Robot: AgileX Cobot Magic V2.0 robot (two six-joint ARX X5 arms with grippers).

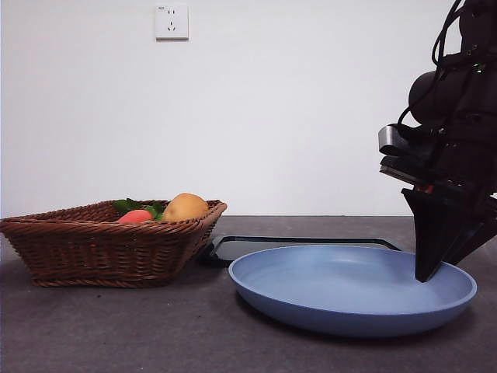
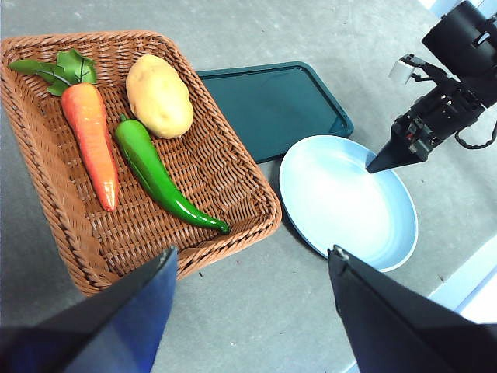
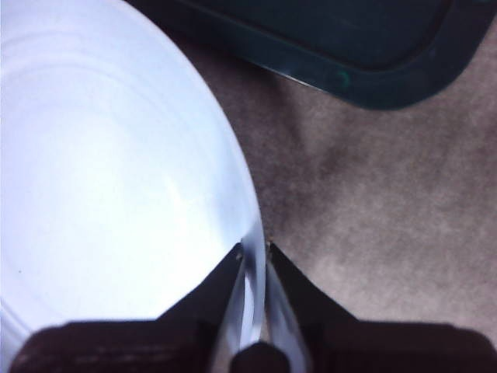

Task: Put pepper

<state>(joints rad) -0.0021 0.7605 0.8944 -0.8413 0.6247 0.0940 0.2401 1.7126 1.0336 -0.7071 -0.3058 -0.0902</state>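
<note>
I see right end effector [image 3: 253, 250] pinching blue plate [image 3: 101, 179] rim, left end effector [image 2: 252, 268] open above desk, pepper [image 2: 159, 175] in basket [image 2: 233, 167].

Looks like a lab or test setup rather than a real kitchen. A bare white wall [image 1: 295, 101] with a single wall socket [image 1: 172, 21] is seen behind a plain grey table [image 1: 116, 326]. Glossy, fake-looking vegetables are laid in a wicker basket [image 2: 225, 179], next to an empty blue plate [image 1: 349, 291] and a dark tray [image 2: 272, 101].
</note>
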